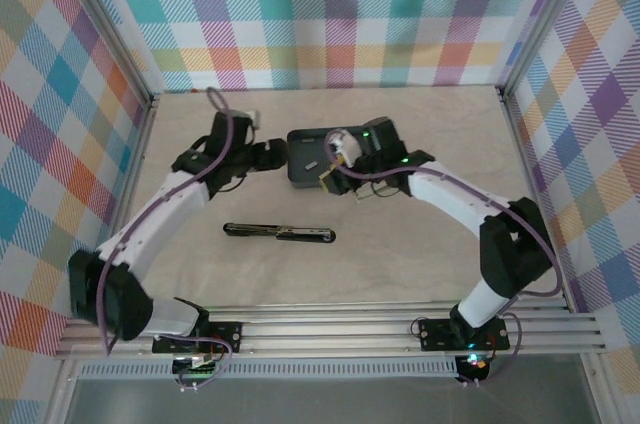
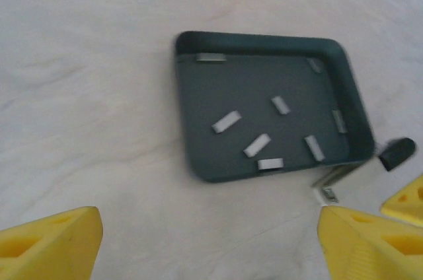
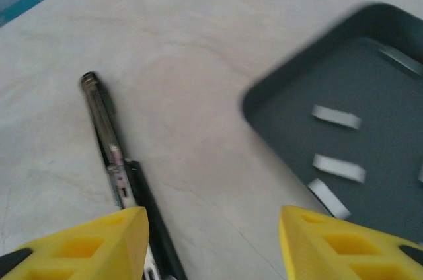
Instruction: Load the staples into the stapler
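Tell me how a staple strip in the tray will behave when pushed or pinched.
Each staple strip is thin and lies flat on the tray floor, so it probably slides rather than lifts. Smooth metal, so likely slippery and light. Those by the wall may jam against it.

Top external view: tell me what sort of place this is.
Probably a robot test cell: plaid walls box in a pale table, with left arm and right arm bolted to a metal rail.
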`<state>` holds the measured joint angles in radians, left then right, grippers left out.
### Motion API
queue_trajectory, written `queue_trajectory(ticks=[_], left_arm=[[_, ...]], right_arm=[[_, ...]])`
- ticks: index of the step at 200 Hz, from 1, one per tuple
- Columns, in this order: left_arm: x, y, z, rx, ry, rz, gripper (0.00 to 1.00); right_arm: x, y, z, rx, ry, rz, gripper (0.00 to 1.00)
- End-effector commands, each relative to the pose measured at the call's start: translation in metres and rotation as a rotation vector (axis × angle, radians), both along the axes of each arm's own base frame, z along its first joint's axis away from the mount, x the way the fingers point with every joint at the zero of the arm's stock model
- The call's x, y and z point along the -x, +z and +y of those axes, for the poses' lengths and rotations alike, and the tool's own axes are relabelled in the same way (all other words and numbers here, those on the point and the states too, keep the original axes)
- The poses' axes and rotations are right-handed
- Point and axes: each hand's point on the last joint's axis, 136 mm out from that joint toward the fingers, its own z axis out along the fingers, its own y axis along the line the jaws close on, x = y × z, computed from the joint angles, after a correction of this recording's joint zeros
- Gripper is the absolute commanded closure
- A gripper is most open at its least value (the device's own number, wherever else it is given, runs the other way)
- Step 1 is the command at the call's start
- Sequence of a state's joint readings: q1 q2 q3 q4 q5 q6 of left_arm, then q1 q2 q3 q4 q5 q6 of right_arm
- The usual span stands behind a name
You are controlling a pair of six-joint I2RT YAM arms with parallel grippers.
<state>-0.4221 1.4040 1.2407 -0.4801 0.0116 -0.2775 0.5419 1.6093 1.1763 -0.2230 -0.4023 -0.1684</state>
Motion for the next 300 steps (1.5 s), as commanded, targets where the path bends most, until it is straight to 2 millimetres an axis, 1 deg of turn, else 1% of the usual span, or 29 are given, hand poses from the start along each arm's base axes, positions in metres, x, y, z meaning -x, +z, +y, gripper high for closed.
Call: queue_trajectory(ticks=[1, 11, 35, 38, 39, 40, 43, 44, 47, 54, 60, 61, 64, 66, 70, 82, 86, 96, 99, 103, 133, 147, 164, 192, 209, 235, 242, 271, 300], left_arm=[[-0.013, 0.008, -0.054, -0.035, -0.204, -0.043, 0.16], [-0.019, 0.007, -0.076, -0.042, -0.260, -0.039, 0.16], [-0.032, -0.004, -0.127, -0.073, -0.395, -0.005, 0.16], [-0.033, -0.009, -0.134, -0.080, -0.412, 0.004, 0.16], [-0.034, -0.008, -0.135, -0.082, -0.416, 0.004, 0.16], [-0.035, -0.009, -0.137, -0.086, -0.420, 0.005, 0.16], [-0.036, -0.010, -0.144, -0.092, -0.438, 0.007, 0.16], [-0.035, -0.013, -0.145, -0.096, -0.444, 0.013, 0.16], [-0.037, -0.010, -0.151, -0.099, -0.458, 0.006, 0.16], [-0.039, -0.018, -0.164, -0.113, -0.493, 0.023, 0.16], [-0.041, -0.020, -0.175, -0.117, -0.515, 0.024, 0.16], [-0.041, -0.023, -0.176, -0.119, -0.521, 0.030, 0.16], [-0.042, -0.023, -0.181, -0.119, -0.529, 0.029, 0.16], [-0.043, -0.021, -0.184, -0.115, -0.537, 0.025, 0.16], [-0.044, -0.027, -0.192, -0.116, -0.553, 0.034, 0.16], [-0.046, -0.034, -0.210, -0.114, -0.599, 0.047, 0.16], [-0.046, -0.040, -0.215, -0.119, -0.612, 0.059, 0.16], [-0.048, -0.044, -0.230, -0.120, -0.643, 0.064, 0.16], [-0.048, -0.043, -0.233, -0.119, -0.649, 0.066, 0.17], [-0.049, -0.049, -0.238, -0.121, -0.657, 0.078, 0.17], [-0.053, -0.064, -0.273, -0.107, -0.708, 0.083, 0.17], [-0.055, -0.071, -0.286, -0.097, -0.721, 0.069, 0.18], [-0.057, -0.081, -0.297, -0.085, -0.729, 0.058, 0.18], [-0.056, -0.096, -0.317, -0.060, -0.742, 0.040, 0.18], [-0.057, -0.107, -0.325, -0.060, -0.734, 0.035, 0.18], [-0.052, -0.124, -0.339, -0.057, -0.752, 0.040, 0.19], [-0.050, -0.125, -0.343, -0.057, -0.760, 0.037, 0.19], [-0.049, -0.138, -0.350, -0.075, -0.756, 0.025, 0.21], [-0.047, -0.150, -0.351, -0.100, -0.755, 0.033, 0.28]], right_arm=[[-0.004, 0.001, -0.040, -0.040, -0.163, 0.150, 0.45], [-0.008, 0.003, -0.060, -0.053, -0.225, 0.178, 0.45], [-0.015, 0.009, -0.107, -0.128, -0.369, 0.241, 0.45], [-0.014, 0.010, -0.110, -0.140, -0.380, 0.247, 0.45], [-0.014, 0.010, -0.110, -0.140, -0.380, 0.247, 0.45], [-0.015, 0.010, -0.115, -0.148, -0.393, 0.254, 0.45], [-0.015, 0.011, -0.121, -0.162, -0.411, 0.262, 0.45], [-0.015, 0.011, -0.122, -0.165, -0.416, 0.264, 0.45], [-0.016, 0.011, -0.127, -0.176, -0.432, 0.273, 0.45], [-0.016, 0.011, -0.139, -0.199, -0.469, 0.292, 0.45], [-0.016, 0.012, -0.146, -0.218, -0.493, 0.309, 0.45], [-0.016, 0.012, -0.148, -0.222, -0.499, 0.312, 0.45], [-0.017, 0.013, -0.154, -0.236, -0.520, 0.323, 0.45], [-0.016, 0.013, -0.156, -0.244, -0.526, 0.329, 0.45], [-0.016, 0.013, -0.162, -0.258, -0.542, 0.339, 0.45], [-0.014, 0.013, -0.177, -0.295, -0.587, 0.358, 0.45], [-0.012, 0.012, -0.180, -0.303, -0.600, 0.363, 0.45], [-0.008, 0.011, -0.190, -0.322, -0.630, 0.363, 0.45], [-0.008, 0.011, -0.192, -0.325, -0.638, 0.363, 0.45], [-0.005, 0.009, -0.196, -0.329, -0.656, 0.367, 0.45], [0.005, -0.001, -0.227, -0.377, -0.771, 0.400, 0.44], [0.009, -0.004, -0.235, -0.404, -0.802, 0.417, 0.44], [0.013, -0.005, -0.239, -0.423, -0.817, 0.426, 0.44], [0.020, -0.006, -0.235, -0.443, -0.797, 0.444, 0.44], [0.023, -0.007, -0.233, -0.447, -0.787, 0.451, 0.44], [0.026, -0.004, -0.229, -0.457, -0.764, 0.451, 0.44], [0.027, -0.003, -0.228, -0.462, -0.755, 0.452, 0.44], [0.032, 0.001, -0.226, -0.460, -0.737, 0.443, 0.44], [0.035, 0.002, -0.226, -0.455, -0.733, 0.436, 0.44]])
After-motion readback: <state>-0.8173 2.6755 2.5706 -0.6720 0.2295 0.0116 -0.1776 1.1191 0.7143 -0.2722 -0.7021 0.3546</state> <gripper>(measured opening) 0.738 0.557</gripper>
